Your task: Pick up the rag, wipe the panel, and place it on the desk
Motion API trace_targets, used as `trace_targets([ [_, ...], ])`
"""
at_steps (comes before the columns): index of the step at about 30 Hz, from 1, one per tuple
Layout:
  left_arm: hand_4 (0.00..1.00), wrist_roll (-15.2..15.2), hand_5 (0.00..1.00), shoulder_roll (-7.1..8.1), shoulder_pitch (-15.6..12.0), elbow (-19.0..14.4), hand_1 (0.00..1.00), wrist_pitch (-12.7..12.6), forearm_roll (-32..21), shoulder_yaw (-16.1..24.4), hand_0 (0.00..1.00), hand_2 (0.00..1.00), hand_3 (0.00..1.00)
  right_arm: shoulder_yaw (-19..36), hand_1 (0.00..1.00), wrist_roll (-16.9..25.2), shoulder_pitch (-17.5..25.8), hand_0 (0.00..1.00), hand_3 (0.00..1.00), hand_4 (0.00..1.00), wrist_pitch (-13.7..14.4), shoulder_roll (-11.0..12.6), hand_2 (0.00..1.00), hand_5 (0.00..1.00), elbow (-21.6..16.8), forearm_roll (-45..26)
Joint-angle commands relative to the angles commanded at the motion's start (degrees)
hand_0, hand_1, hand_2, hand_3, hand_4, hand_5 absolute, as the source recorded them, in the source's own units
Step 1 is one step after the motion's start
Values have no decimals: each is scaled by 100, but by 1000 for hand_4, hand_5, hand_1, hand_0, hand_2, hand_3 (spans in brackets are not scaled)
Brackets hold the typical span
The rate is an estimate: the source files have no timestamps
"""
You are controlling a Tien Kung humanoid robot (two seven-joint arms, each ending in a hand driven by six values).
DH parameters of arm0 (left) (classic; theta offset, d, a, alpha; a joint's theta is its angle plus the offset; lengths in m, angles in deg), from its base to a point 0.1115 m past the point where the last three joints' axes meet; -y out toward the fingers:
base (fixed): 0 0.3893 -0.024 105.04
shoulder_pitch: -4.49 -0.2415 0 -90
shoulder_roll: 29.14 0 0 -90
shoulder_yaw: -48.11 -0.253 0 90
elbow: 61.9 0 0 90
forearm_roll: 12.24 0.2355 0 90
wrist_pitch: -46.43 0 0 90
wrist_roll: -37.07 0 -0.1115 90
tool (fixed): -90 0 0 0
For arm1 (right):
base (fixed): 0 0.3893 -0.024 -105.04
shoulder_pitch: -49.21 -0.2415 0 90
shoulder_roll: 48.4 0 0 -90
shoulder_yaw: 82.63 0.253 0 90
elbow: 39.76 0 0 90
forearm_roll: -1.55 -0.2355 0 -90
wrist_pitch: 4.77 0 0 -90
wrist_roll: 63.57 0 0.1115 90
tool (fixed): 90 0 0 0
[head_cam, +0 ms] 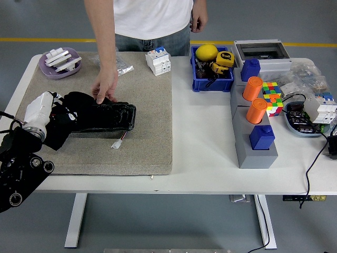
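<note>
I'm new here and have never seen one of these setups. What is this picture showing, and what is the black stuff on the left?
The picture comes from a camera on the robot's head, looking down over a white table. The black arm entering at the left is the robot's own. Its left robot hand grips a black rag at the left end of a long black panel lying on a beige mat. A person across the table steadies the panel with one hand. The right arm is out of view. Boxes and coloured blocks sit to the right.
</note>
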Motion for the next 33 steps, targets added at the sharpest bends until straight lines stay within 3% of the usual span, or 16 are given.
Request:
trace_targets([
  [33,352,-298,2,-305,314,-378,155,-85,392,-928,317,461,460,99,695,-48,-13,704,637,998,-4,18,694,557,14,116],
])
